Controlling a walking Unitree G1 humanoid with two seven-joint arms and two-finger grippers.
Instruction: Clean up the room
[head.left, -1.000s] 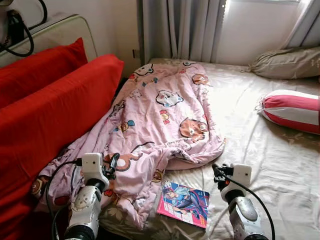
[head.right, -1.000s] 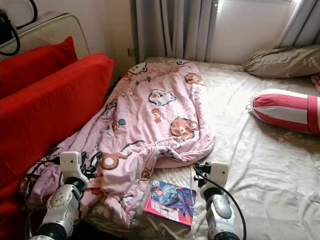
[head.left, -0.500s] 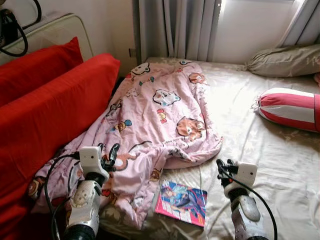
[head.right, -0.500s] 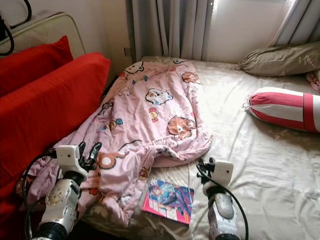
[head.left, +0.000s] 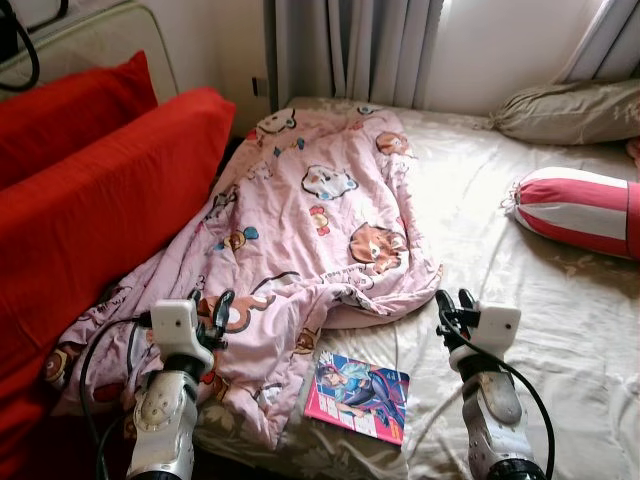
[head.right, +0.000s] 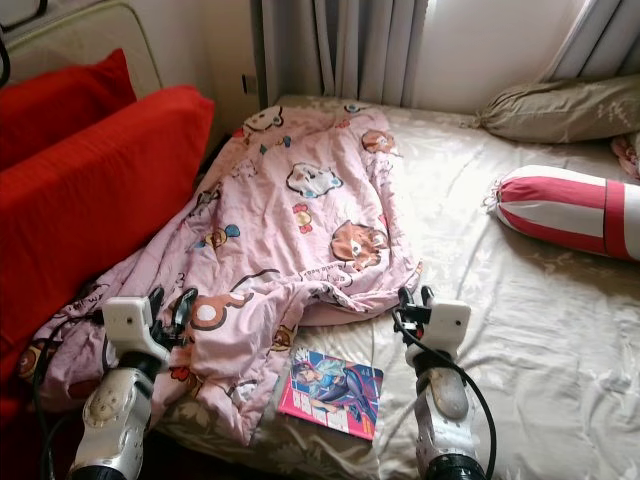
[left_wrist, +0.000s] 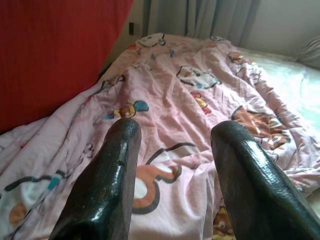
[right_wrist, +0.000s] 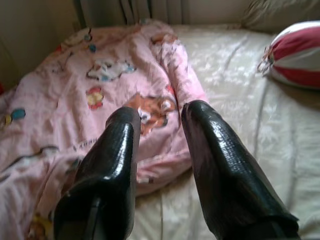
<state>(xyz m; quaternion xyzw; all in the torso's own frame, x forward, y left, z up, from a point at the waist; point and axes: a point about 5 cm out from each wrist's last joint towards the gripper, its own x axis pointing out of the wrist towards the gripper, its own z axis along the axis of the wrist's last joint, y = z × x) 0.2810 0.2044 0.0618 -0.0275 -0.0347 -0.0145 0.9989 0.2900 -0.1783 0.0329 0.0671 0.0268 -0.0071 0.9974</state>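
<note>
A pink cartoon-print blanket (head.left: 320, 215) lies crumpled across the left half of the bed, one corner hanging over the near edge. A colourful book (head.left: 358, 396) rests flat on the beige sheet (head.left: 470, 210) just in front of the blanket's fold. My left gripper (head.left: 217, 305) hovers over the blanket's near-left part, open and empty; the wrist view shows its fingers (left_wrist: 112, 180) apart above the pink cloth. To the right of the book my right gripper (head.left: 455, 303) is held above the sheet, open, with its fingers (right_wrist: 220, 170) pointing toward the blanket's edge.
Two red cushions (head.left: 90, 200) lean along the left side of the bed. A red-and-white striped bolster (head.left: 580, 212) and a beige pillow (head.left: 570, 110) lie at the right. Grey curtains (head.left: 350, 50) hang behind the bed's far end.
The head camera has moved closer and tilted down, so the whole scene shifted. Both grippers stay raised and open over the near edge of the bed; the right one sits slightly higher in frame.
</note>
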